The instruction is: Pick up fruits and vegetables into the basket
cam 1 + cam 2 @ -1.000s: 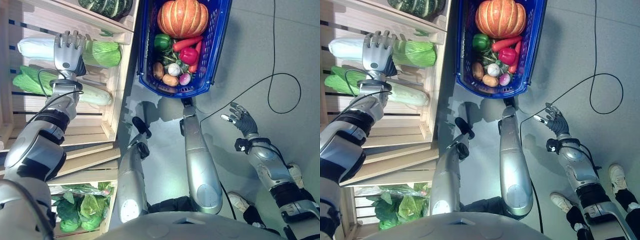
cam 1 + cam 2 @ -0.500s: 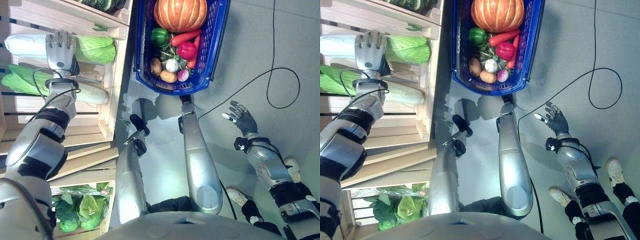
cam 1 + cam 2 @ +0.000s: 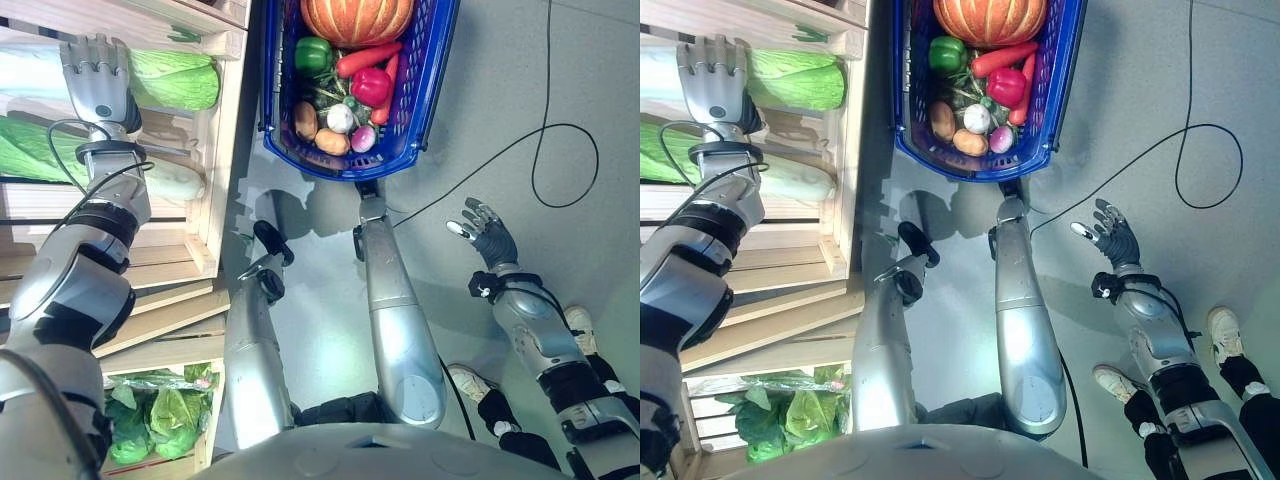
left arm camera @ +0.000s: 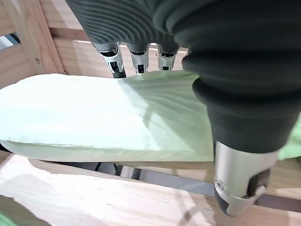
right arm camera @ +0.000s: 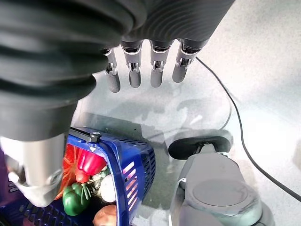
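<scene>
So the left hand is up in the wooden crate shelf, lying on top of the napa cabbage at the far end of it. In the left wrist view its fingers reach over the far side of the pale green cabbage and the tips drop out of sight behind it, with the thumb hanging down on the near side, so honestly I can't tell if it's actually gripping the thing or just resting on it. A second napa cabbage lies just nearer in the same crate, next to the forearm.

The blue basket sits on the grey floor right beside the crate and it's already pretty loaded: an orange pumpkin at the far end, then a green pepper, a carrot, a red pepper, a potato, a white onion and a little purple-white turnip toward the near rim.

The right hand hangs out over the bare floor, well apart from the basket, fingers spread loose and holding nothing. More leafy greens sit in a lower crate
</scene>
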`<state>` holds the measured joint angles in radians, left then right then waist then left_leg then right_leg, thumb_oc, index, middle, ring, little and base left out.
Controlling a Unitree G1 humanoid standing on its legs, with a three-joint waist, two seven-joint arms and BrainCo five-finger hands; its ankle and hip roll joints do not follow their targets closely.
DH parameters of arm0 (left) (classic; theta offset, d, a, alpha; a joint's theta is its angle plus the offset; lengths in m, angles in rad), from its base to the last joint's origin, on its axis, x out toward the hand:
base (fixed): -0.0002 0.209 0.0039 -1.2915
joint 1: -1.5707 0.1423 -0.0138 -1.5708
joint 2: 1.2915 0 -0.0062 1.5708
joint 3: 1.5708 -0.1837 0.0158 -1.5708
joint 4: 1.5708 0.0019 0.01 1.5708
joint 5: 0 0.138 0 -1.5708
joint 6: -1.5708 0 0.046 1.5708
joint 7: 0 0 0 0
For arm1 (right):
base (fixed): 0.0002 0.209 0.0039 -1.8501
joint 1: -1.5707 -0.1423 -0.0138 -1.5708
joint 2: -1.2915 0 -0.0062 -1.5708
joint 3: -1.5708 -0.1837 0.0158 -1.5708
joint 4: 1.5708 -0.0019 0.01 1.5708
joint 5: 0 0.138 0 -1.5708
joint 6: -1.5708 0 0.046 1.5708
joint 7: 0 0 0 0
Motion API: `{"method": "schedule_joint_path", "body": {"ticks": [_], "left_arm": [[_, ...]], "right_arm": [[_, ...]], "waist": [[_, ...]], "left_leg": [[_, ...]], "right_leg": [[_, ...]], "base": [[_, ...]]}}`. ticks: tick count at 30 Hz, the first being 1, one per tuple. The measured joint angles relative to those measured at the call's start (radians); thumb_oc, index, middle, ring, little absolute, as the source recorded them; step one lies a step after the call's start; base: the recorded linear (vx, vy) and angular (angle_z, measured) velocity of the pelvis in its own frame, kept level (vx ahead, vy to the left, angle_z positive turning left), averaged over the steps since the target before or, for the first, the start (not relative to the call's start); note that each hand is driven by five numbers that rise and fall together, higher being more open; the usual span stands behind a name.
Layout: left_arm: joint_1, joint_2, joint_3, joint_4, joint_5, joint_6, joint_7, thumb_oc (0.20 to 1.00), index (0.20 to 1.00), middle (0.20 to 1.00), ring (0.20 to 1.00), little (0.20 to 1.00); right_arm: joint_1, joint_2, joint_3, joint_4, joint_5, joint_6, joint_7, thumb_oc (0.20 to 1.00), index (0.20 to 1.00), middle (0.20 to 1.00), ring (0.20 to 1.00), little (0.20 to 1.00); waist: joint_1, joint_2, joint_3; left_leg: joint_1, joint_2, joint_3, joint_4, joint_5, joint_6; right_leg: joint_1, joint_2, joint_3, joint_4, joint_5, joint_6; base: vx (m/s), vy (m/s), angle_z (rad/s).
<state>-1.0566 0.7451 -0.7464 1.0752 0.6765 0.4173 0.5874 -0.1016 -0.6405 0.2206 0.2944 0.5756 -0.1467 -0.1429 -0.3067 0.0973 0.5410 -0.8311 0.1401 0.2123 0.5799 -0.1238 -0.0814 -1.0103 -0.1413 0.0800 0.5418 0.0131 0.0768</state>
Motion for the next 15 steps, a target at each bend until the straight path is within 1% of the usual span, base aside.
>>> {"method": "schedule_joint_path", "body": {"ticks": [1,2,3,4,11,15], "left_arm": [[-0.003,0.000,0.000,0.001,-0.012,0.011,-0.002,1.000,1.000,1.000,1.000,1.000],[-0.003,0.000,0.000,0.004,-0.020,0.016,-0.005,0.890,0.890,0.890,0.890,0.890],[-0.003,0.000,0.000,0.007,-0.021,0.016,-0.006,0.325,0.325,0.325,0.325,0.325],[-0.004,0.000,0.000,0.014,-0.022,0.016,-0.008,0.200,0.200,0.200,0.200,0.200],[-0.001,0.000,-0.004,0.046,-0.077,0.013,-0.060,0.200,0.200,0.200,0.200,0.200],[0.040,-0.002,-0.003,0.044,-0.089,-0.017,-0.071,0.200,0.200,0.200,0.200,0.200]], "right_arm": [[-0.005,-0.005,0.002,0.001,0.003,-0.002,0.000,1.000,1.000,1.000,1.000,1.000],[-0.010,-0.006,0.002,0.003,0.003,-0.006,0.000,1.000,1.000,1.000,1.000,1.000],[-0.012,-0.006,0.002,0.005,0.003,-0.009,0.000,1.000,1.000,1.000,1.000,1.000],[-0.013,-0.006,0.002,0.009,0.004,-0.018,0.001,1.000,1.000,1.000,1.000,1.000],[-0.015,-0.006,0.002,0.019,0.004,-0.028,0.017,1.000,1.000,1.000,1.000,1.000],[-0.014,-0.006,0.002,0.019,0.004,-0.043,0.024,1.000,1.000,1.000,1.000,1.000]], "waist": [[-0.001,0.000,0.000],[-0.004,0.000,0.000],[-0.006,0.000,0.000],[-0.006,0.000,0.000],[-0.007,0.000,0.000],[-0.008,0.000,0.000]], "left_leg": [[-0.006,0.001,-0.002,0.008,-0.002,0.000],[-0.009,0.001,-0.005,0.011,-0.003,0.000],[-0.009,0.001,-0.006,0.011,-0.003,0.000],[-0.009,0.001,-0.009,0.011,-0.003,-0.001],[-0.011,0.000,-0.019,0.027,-0.017,-0.005],[-0.002,0.000,-0.019,0.027,-0.016,-0.006]], "right_leg": [[-0.005,0.002,0.001,0.003,0.000,0.000],[-0.006,0.003,0.002,0.005,0.000,0.000],[-0.006,0.003,0.002,0.004,0.000,0.000],[-0.006,0.004,0.002,0.002,0.000,0.000],[-0.009,0.014,0.013,0.012,0.000,0.000],[-0.002,0.014,0.012,0.015,0.000,0.000]], "base": [[0.00,0.000,0.00],[0.00,0.000,0.00],[0.00,0.000,0.00],[0.00,0.000,0.00],[0.00,0.011,-0.04],[0.00,-0.008,0.00]]}}
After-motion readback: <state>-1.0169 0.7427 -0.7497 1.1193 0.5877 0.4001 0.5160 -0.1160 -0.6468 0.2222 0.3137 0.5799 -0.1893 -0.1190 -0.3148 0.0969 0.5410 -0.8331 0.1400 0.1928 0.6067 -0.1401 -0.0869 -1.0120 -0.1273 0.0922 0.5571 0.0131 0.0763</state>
